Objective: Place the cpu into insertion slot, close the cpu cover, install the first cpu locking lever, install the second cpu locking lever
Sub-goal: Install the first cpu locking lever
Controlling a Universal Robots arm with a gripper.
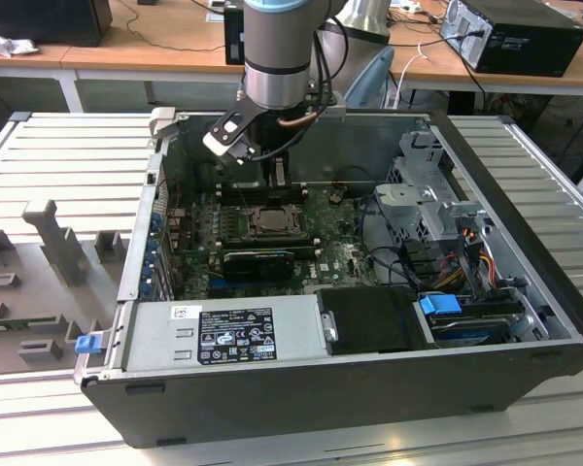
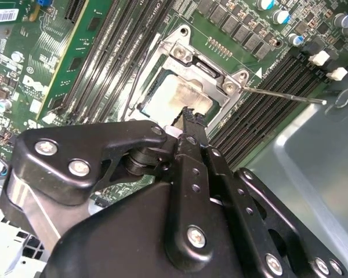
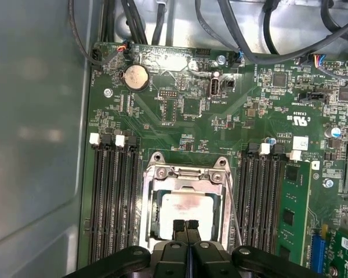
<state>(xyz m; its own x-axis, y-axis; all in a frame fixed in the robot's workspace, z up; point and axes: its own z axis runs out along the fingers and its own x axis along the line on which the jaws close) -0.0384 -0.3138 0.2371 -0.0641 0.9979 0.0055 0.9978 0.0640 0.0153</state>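
My claw [image 1: 277, 177] is pinched shut, empty, upper-middle of the exterior view; cpu [image 1: 270, 221] sits straight below it, framed by the cover [image 3: 185, 172]

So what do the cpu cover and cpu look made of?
Cpu cover: apparently bare stamped metal, silvery-grey, with bright glints along its edges. Cpu: dull pale metallic top, matte, smeared with a whitish film that may be paste residue.
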